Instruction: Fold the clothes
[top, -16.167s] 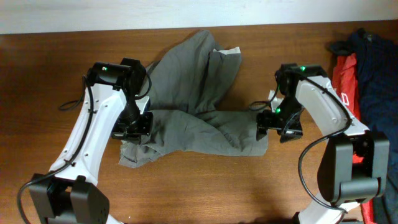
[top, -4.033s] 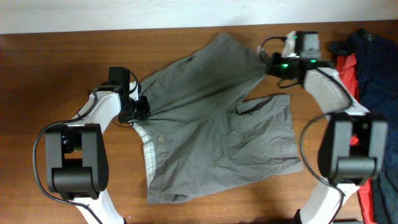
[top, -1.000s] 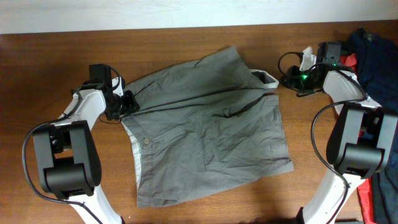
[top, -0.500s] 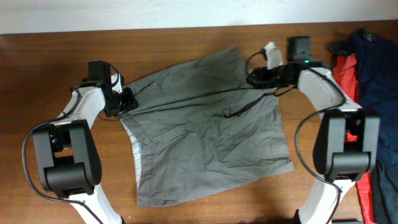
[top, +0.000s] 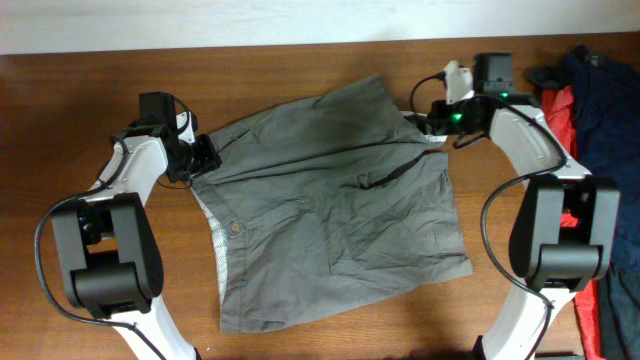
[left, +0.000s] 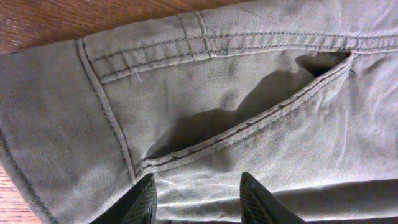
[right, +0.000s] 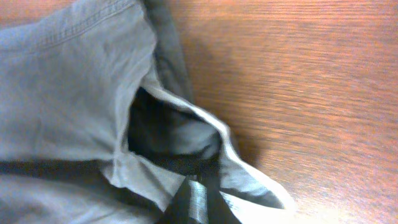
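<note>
The clothes, grey-olive shorts (top: 340, 210), lie spread flat across the middle of the table, waistband to the left. My left gripper (top: 200, 160) sits at the waistband's far left corner. In the left wrist view its jaws (left: 202, 199) stand apart, with smooth cloth (left: 249, 81) lying flat between the fingertips just below a pocket slit (left: 249, 124). My right gripper (top: 432, 118) is at the shorts' far right corner. The right wrist view shows its dark jaws (right: 199, 202) closed together on the hem, where pale lining (right: 249, 174) curls up off the wood.
A red garment (top: 560, 115) and navy-blue garments (top: 605, 80) are heaped at the table's right edge, close behind my right arm. Bare wood (top: 60, 120) surrounds the shorts. The back edge meets a white wall (top: 300, 20).
My right gripper came in leftward from the bare wood to the shorts' far right corner and closed on the hem. The left gripper moved across and down; the shorts, bunched in a heap before, now lie spread flat.
</note>
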